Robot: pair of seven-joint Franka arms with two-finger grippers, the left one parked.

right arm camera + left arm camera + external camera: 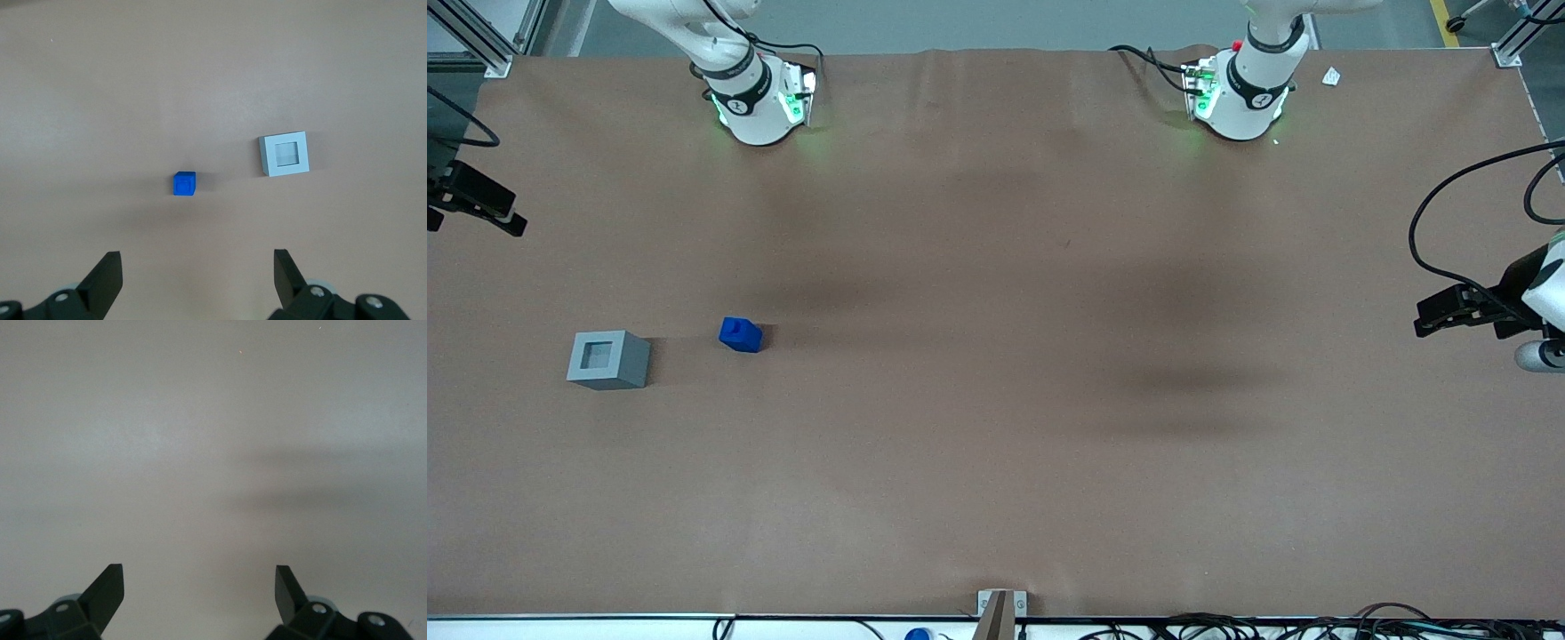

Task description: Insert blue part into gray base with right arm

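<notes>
Right wrist view shows the gripper (193,277) high above the brown table (80,100), fingers spread wide apart and empty. The blue part (184,184) lies on the table near the gray base (285,154), not touching it. A descent off-centre could nudge the small part askew, and the stub might then jam against the recess rim.

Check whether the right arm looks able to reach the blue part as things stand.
Probably yes. The blue part sits alone on the table, apart from the gray base, with nothing over it. The gripper hangs above, jaws open.
</notes>
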